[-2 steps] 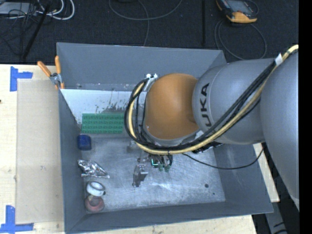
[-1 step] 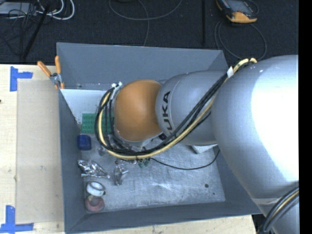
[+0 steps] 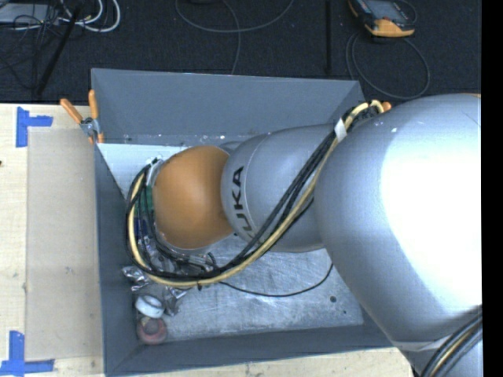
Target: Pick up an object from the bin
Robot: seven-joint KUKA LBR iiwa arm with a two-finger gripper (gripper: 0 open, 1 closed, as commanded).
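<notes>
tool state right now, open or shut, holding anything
Tool: cannot be told; it is low at the left end of the bin, under the orange cover.

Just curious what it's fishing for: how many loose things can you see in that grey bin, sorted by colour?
silvery-white round thing: 1
reddish-brown disc: 1
Total: 2 in sight, both by the lower-left corner of the bin. The arm covers much of the floor, so more may lie under it.
</notes>
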